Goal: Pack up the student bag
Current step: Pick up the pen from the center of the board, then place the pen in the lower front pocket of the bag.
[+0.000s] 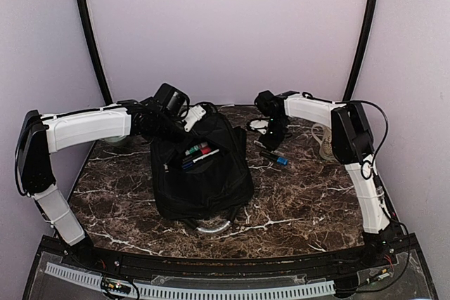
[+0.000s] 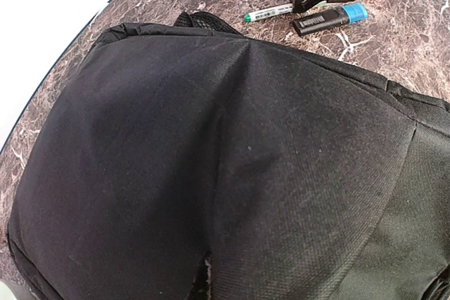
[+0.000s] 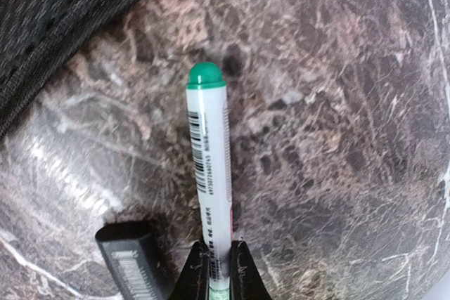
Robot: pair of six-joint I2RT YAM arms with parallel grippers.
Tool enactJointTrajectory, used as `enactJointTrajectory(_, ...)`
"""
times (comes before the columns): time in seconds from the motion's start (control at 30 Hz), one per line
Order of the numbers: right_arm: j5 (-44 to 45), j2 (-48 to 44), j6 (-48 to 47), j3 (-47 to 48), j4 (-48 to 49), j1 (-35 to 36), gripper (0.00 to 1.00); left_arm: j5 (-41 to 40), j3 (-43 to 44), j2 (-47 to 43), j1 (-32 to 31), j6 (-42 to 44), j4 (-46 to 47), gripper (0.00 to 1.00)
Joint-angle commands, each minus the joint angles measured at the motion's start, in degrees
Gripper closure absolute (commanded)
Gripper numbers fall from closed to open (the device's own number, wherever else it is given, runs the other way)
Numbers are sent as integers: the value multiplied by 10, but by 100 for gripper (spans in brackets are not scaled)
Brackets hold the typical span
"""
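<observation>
Marble table (image 1: 302, 201) bore the bag (image 1: 204, 173); left gripper (image 1: 191, 116) pinched its top (probably to hold it open), right gripper (image 3: 219, 252) clamped a green marker (image 3: 211, 173) at the bag's two o'clock.

Lab booth w/ blank walls (image 1: 225, 26).

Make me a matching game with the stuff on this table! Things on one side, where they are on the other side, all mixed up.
Things:
1. student bag
2. green-capped marker
3. blue-capped marker
4. bunch of pens

Where:
A. lying on the table beside the bag
B. tucked in the bag's open pocket
C. pinched in the right gripper
D. the big black thing in the middle of the table

Pairs: 1-D, 2-C, 3-A, 4-B
</observation>
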Motion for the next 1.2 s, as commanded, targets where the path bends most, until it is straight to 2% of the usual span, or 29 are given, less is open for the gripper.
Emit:
enactJointTrajectory(0.0, -26, -52, 10, -20, -40, -7, 98, -8, -1, -42, 0, 0, 34, 100)
enactJointTrajectory(0.1, -56, -114, 6, -41, -30, -8, 98, -10, -4, -43, 0, 2, 36, 100)
enactJointTrajectory(0.33, -190, -246, -13, -99, -14, -1, 98, 3, -5, -49, 9, -8, 42, 100)
enactJointTrajectory(0.5, -337, -339, -80, -142, -38, 26, 95, 23, -4, -54, 13, -20, 44, 100)
enactJointTrajectory(0.57, -351, -370, -111, -159, -46, 54, 94, 30, -4, -55, 14, -22, 46, 100)
enactJointTrajectory(0.7, -306, -377, -141, -162, -65, 128, 94, 32, -2, -56, 18, -24, 46, 100)
enactJointTrajectory(0.9, -196, -326, -169, -134, -87, 233, 96, 62, -2, -74, 22, -36, 52, 100)
enactJointTrajectory(1.17, -47, -230, -198, -23, -69, 321, 98, 105, 0, -73, 22, -51, 55, 100)
